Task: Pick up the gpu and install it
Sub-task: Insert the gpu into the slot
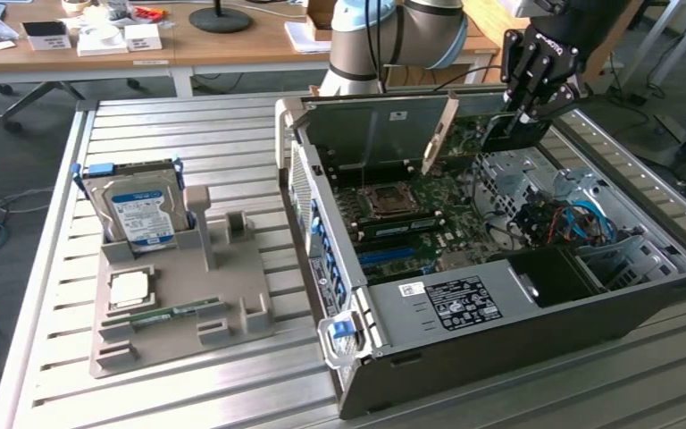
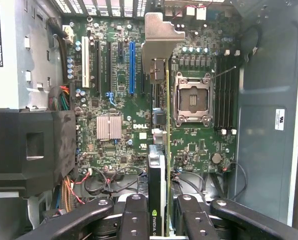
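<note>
My gripper hangs over the far right of the open computer case, shut on the gpu, a dark card held below the fingers. In the wrist view the gpu is seen edge-on between my black fingers, with my gripper closed around its near end. Its silvery end bracket points away from me. The card floats above the green motherboard, between the blue slot and the CPU socket, and touches neither.
On the exterior view's left, a grey holder tray carries a silver hard drive, a processor chip and a green memory stick. Case walls, drive cages and loose cables surround the motherboard. Desks stand behind the table.
</note>
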Controlling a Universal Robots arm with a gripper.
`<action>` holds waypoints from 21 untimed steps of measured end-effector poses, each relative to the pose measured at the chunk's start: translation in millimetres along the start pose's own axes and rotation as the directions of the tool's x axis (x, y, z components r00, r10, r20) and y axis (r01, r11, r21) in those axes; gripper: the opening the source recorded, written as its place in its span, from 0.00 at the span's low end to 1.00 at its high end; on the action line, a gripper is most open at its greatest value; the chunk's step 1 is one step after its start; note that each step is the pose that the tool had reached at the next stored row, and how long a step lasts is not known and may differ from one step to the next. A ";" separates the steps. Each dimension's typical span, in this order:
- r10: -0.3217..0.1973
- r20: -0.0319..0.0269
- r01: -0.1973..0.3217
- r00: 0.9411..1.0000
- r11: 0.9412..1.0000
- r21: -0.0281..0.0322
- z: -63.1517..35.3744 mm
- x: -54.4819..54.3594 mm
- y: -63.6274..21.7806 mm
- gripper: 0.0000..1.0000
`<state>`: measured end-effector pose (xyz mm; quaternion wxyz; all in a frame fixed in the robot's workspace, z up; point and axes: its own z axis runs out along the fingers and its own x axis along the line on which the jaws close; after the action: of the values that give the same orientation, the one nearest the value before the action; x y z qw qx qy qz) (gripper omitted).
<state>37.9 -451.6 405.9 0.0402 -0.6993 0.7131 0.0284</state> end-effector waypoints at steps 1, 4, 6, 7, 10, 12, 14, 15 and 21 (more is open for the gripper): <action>0.000 0.000 0.000 1.000 1.000 0.000 0.0 0.0 0.0 0.27; 0.000 0.000 0.000 1.000 1.000 0.000 0.0 0.0 1.4 0.27; 0.000 0.000 0.000 1.000 1.000 0.000 0.0 0.2 5.6 0.27; 0.000 0.000 0.000 1.000 1.000 0.000 -0.1 0.2 6.6 0.27; 0.000 0.000 0.000 1.000 1.000 0.000 0.0 0.1 6.6 0.27; 0.000 0.000 0.000 1.000 1.000 0.000 -0.1 0.1 6.6 0.27; 0.000 0.000 0.000 1.000 1.000 0.000 -0.1 0.1 6.6 0.27; 0.000 0.000 0.000 1.000 1.000 0.000 -0.1 0.1 6.6 0.27; 0.000 0.000 0.000 1.000 1.000 0.000 0.0 0.2 10.0 0.27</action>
<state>27.9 -451.6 405.8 0.0403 -0.6993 0.7131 0.0284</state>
